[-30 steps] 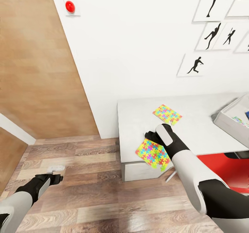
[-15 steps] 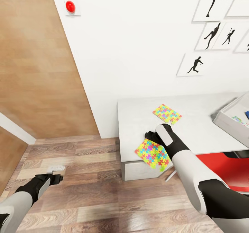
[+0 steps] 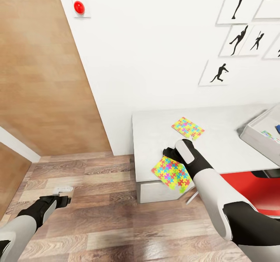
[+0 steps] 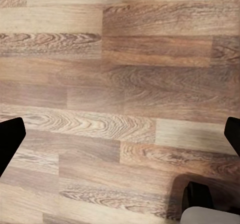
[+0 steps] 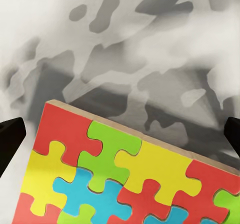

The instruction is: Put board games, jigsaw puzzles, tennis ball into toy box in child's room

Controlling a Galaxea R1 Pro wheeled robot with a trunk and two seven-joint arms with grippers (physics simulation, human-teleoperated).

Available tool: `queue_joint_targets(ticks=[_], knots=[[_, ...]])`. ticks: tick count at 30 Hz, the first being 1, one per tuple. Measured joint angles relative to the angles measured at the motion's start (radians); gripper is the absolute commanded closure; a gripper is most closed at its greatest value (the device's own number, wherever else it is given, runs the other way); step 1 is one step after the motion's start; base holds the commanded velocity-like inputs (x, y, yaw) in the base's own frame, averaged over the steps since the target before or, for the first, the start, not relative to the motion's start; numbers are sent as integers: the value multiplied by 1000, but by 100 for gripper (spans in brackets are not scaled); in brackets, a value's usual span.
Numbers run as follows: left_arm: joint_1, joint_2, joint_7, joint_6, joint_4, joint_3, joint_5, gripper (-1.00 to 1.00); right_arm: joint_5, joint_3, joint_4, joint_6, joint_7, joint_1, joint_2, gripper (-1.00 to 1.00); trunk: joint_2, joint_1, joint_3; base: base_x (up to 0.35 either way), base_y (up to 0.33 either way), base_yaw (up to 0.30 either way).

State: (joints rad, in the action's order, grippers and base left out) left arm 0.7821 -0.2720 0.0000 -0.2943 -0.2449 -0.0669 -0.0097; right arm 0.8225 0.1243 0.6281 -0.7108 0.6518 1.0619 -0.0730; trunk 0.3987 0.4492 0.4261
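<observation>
One jigsaw puzzle point(image 3: 173, 172) lies at the table's point(image 3: 221, 145) front left corner, sticking out past the front edge. My right gripper point(image 3: 169, 153) hovers just behind it, open. In the right wrist view the puzzle point(image 5: 125, 179) sits between the wide-spread fingertips point(image 5: 10, 136), untouched. The second jigsaw puzzle point(image 3: 188, 128) lies flat farther back on the table. At the table's right end stands the toy box point(image 3: 258, 137), with colourful printed items inside. My left gripper point(image 3: 62, 199) hangs open and empty low over the wooden floor point(image 4: 120, 84).
A red chair point(image 3: 249, 188) is tucked under the table to the right of my right arm. A small white object point(image 3: 62, 189) lies on the floor near my left gripper. A wooden door point(image 3: 42, 79) is at the left, a white wall with framed silhouettes point(image 3: 217, 73) behind the table.
</observation>
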Motion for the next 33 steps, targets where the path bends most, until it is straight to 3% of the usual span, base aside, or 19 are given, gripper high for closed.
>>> queue_joint_targets(ticks=[33], knots=[[0, 0, 0, 0, 0, 0, 0, -100, 8, -2, 33, 33, 7, 3, 0, -100, 0, 0, 0, 0, 0, 0]])
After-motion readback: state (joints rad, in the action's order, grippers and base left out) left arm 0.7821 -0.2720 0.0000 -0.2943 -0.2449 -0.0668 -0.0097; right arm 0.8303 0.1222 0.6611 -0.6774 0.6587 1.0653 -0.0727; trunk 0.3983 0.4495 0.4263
